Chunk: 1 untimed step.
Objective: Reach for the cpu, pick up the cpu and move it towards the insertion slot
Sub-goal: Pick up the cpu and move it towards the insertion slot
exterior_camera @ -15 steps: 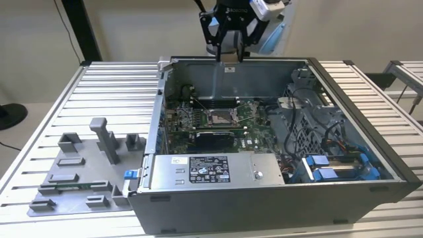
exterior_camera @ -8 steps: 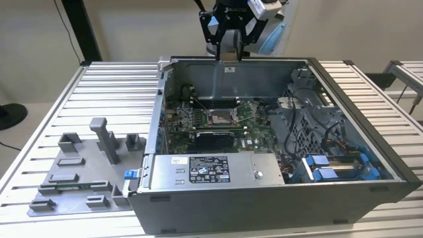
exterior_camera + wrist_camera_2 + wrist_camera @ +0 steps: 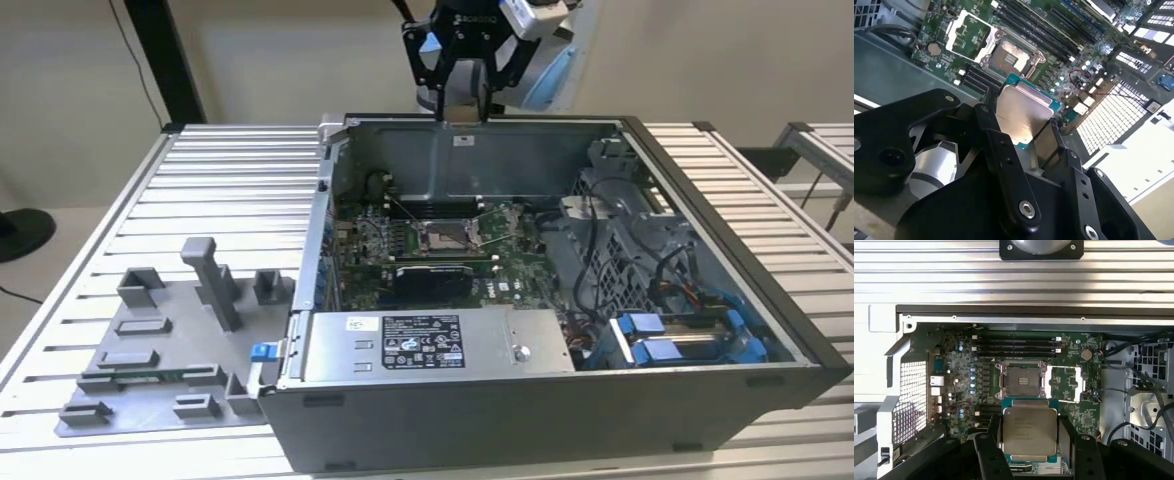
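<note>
My gripper (image 3: 459, 108) hangs above the back wall of the open computer case (image 3: 801, 345), shut on the cpu (image 3: 1029, 426). In both wrist views the cpu (image 3: 1020, 112) is a flat square chip with a silvery top and a teal-edged rim, pinched between two black fingers (image 3: 1066, 440). The insertion slot (image 3: 1021, 381) lies just beyond the chip on the green circuit board, a shiny metal frame around a dark centre. Its metal cover plate (image 3: 1064, 384) is swung open beside it. The slot (image 3: 441, 236) sits below and in front of the gripper in the exterior view, and the slot (image 3: 1006, 53) is apart from the chip.
A grey tray with plastic blocks (image 3: 160, 370) lies on the slatted table at the exterior view's left. Inside the case, a power supply (image 3: 427, 345) sits at the front, cables and blue drive bays (image 3: 681, 340) at the right. Memory slots (image 3: 1016, 342) run beyond the socket.
</note>
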Motion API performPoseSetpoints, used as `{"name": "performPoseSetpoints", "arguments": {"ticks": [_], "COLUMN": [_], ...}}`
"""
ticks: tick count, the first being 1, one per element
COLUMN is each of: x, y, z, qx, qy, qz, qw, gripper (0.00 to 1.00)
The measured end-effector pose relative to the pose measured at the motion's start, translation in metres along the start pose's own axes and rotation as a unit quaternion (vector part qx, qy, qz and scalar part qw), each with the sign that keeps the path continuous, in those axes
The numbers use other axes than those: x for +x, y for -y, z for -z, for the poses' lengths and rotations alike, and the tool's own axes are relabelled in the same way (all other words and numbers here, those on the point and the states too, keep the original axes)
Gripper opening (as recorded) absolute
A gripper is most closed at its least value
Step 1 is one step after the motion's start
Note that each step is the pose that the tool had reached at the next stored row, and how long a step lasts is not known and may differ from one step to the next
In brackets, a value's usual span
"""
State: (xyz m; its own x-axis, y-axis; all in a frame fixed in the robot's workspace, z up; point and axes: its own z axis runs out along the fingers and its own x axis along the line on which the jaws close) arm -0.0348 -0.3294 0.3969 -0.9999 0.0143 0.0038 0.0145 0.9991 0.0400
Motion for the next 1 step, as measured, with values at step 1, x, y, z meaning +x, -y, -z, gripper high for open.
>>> {"name": "performPoseSetpoints", "arguments": {"ticks": [1], "x": [0.0], "y": [0.0], "z": [0.0], "qx": [0.0], "qy": [0.0], "qz": [0.0], "qw": [1.0], "gripper": [0.0]}}
